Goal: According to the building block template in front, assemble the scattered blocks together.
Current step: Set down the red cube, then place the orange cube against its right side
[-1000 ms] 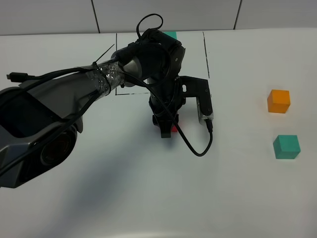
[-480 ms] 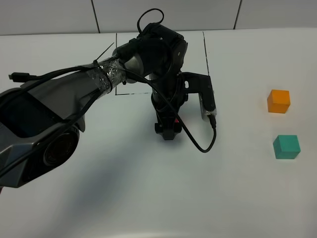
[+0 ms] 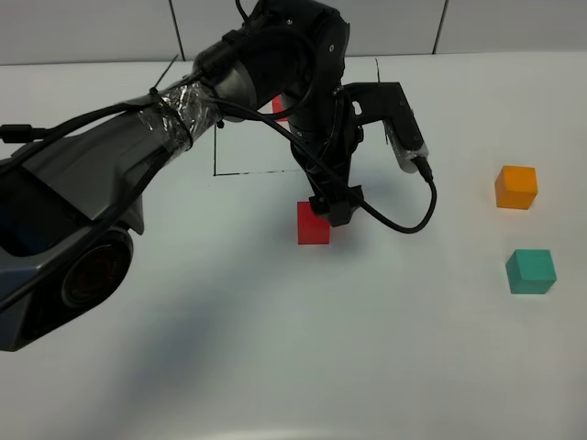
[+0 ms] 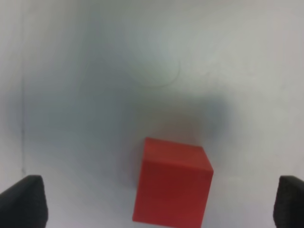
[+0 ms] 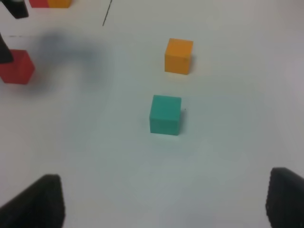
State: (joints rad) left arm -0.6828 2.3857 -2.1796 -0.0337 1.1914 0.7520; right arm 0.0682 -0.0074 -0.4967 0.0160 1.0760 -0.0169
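**Red block loose on the table, both grippers spread open**

We see a plain white table [image 3: 229, 348] that meets a pale tiled wall [image 3: 514, 26] at the far side. Thin black lines [image 3: 246, 171] mark a square on the far middle of the table. Most of it is hidden behind the left arm [image 3: 183, 137], and a bit of red shows inside it.

The red block [image 3: 313, 223] stands flat on the table, just outside the near line of that square. The left gripper [image 3: 335, 209] hangs at the block's right upper edge. In the left wrist view its two dark fingertips [image 4: 23, 199] sit far apart at the picture's edges, clear of the block on both sides, so it grips nothing.

Well to the right, near the table's right edge, the orange block [image 3: 515, 186] stands apart from the teal block [image 3: 531, 271], which lies closer to us.

The right gripper [image 5: 161, 202] is spread wide too, and nothing lies between its fingertips [image 5: 40, 202]. It looks across bare table at the teal and orange blocks.

Wide bare surface lies between the red block and that pair, and across the whole near half.
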